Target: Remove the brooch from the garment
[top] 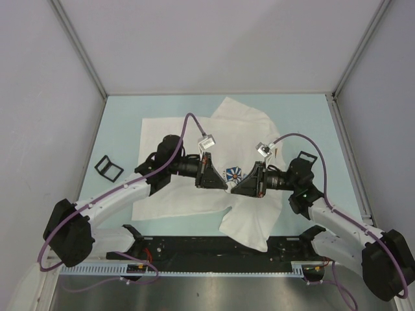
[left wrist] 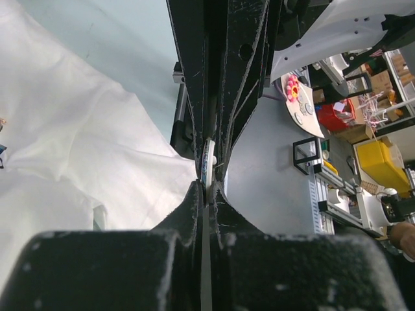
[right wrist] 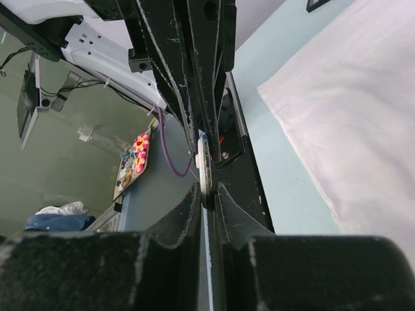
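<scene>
White T-shirt [top: 237, 123], frame centre: beside its flower print [top: 233, 173] we see the left gripper [top: 224, 184] pressed shut, holding the brooch clear of the cloth, while the right gripper [top: 235, 188] pinches the edge-on brooch [right wrist: 204, 165], apparently to take it over.

bright, even overhead light; top view sharp. shadows fall soft under the arms on the table [top: 123, 116]. garment [top: 240, 116] nearly blown white. wrist views: nearest foreground blurred, grainy; far background soft.
</scene>
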### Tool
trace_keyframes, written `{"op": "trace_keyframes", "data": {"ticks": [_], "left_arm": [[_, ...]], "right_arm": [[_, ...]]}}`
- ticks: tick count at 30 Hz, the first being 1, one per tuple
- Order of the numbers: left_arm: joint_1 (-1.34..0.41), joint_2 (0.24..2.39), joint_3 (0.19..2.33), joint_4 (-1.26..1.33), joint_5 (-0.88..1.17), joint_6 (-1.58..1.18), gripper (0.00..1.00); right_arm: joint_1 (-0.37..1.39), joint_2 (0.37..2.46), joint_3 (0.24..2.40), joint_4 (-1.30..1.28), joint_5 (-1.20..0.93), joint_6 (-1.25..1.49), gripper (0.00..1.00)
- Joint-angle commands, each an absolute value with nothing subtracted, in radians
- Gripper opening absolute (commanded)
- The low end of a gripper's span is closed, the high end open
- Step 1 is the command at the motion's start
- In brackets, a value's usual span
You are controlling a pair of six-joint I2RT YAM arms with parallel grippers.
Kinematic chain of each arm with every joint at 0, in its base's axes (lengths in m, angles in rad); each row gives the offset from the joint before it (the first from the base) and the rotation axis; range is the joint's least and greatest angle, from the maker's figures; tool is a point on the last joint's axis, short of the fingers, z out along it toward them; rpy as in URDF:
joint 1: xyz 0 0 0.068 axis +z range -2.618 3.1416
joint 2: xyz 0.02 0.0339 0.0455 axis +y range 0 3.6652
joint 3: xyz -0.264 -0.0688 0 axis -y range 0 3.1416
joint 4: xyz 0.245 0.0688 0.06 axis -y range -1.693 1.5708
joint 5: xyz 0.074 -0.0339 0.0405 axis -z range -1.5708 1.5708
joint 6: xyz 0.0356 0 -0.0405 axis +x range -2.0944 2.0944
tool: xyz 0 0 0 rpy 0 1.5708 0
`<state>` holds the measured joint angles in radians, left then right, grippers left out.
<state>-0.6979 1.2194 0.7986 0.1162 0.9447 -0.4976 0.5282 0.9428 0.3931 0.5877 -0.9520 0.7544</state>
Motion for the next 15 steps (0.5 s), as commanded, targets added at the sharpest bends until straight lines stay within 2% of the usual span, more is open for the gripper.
{"op": "trace_keyframes", "data": {"ticks": [1, 15], "left_arm": [[-0.704, 1.200, 0.822, 0.107, 0.945, -0.449, 0.00], [-0.729, 1.184, 0.857, 0.008, 0.879, -0.371, 0.00]], "right_arm": [[0.532, 0.976, 0.446, 0.632, -0.937, 0.787, 0.06], [0.529, 1.097, 0.480, 0.643, -0.916, 0.864, 0.00]]}}
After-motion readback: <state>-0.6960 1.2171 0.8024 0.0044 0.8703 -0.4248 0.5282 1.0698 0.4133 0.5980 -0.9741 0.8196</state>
